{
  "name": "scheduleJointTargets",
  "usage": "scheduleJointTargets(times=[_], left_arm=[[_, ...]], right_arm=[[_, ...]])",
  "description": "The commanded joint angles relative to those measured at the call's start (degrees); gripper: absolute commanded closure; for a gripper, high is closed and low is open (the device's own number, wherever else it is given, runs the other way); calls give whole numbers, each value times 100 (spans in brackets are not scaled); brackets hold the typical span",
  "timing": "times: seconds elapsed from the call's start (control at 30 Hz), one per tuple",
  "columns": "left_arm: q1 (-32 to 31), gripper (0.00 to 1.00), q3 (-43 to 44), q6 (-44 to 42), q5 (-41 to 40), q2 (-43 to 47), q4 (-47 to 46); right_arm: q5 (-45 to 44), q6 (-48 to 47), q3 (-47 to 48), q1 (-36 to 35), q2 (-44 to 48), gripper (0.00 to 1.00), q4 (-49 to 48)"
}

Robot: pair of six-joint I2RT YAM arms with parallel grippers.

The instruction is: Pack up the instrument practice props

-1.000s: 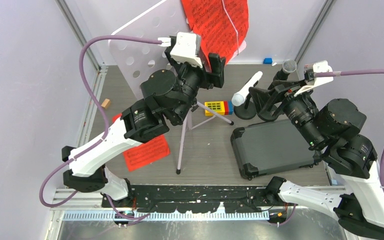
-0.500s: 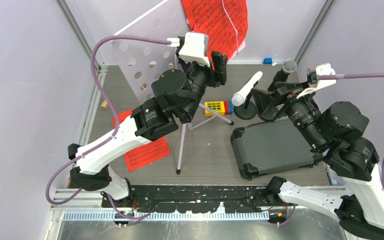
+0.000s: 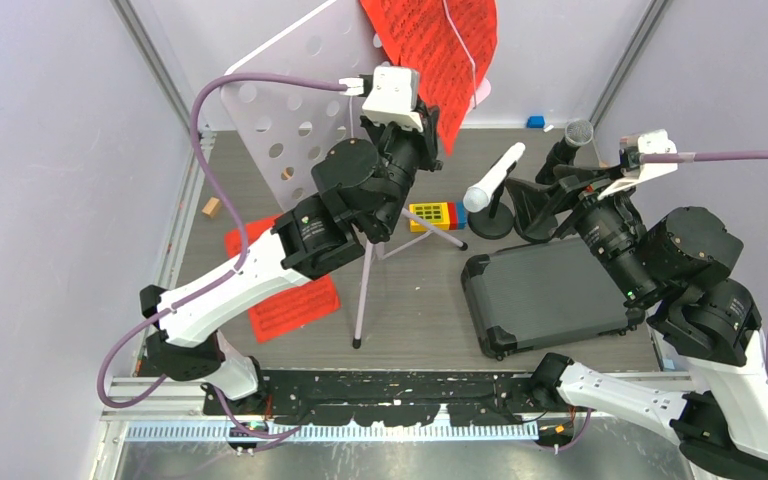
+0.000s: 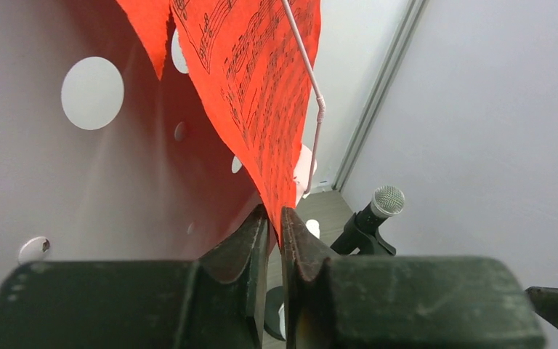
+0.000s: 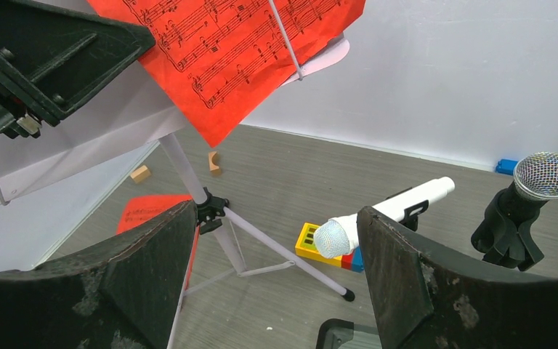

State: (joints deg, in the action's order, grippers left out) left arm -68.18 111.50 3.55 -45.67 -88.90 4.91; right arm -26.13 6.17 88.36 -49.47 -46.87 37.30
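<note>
Left wrist view: the left gripper has its jaws drawn in on the lowest corner of the red sheet-music page, with barely a slit between them. I judge the corner pinched. The page hangs on the pale lilac music desk, which stands on its tripod toward the far left corner of the tabletop. A thin retaining wire crosses the page and pins it to the desk, which explains a grip at the free bottom corner. The page would have to slide out from under the wire.

A second red page lies flat near the left edge. The right gripper hangs spread wide and holds nothing. It faces the white microphone and the black grey-headed microphone, both propped in holders near the far edge. The dark hard case lies shut toward the near right corner.
</note>
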Motion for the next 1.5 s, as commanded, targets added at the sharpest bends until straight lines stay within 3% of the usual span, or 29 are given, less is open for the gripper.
scheduleJointTargets(times=[0.0, 0.2, 0.5, 0.7, 0.83, 1.1, 1.47], left_arm=[[51, 90, -25, -45, -95, 153, -386], [59, 100, -41, -107, -161, 204, -378], [71, 100, -25, -252, -234, 244, -440], [73, 100, 116, -329, -229, 250, -276], [71, 100, 122, -329, -229, 259, -224], [69, 100, 85, -320, -205, 347, -166], [69, 100, 52, -246, -144, 372, -107]], right_arm=[[-210, -116, -16, -1, -73, 14, -347], [-274, -769, -148, -1, -144, 14, -865], [-391, -1675, -314, -1, -494, 14, -1607], [-97, -2433, 890, 17, -1416, 11, -687], [296, -2576, 1357, 180, -1687, 11, -545], [1621, -2150, 2130, 1599, -2236, 13, -451], [3458, -1825, 3084, 2356, -2776, 17, -137]])
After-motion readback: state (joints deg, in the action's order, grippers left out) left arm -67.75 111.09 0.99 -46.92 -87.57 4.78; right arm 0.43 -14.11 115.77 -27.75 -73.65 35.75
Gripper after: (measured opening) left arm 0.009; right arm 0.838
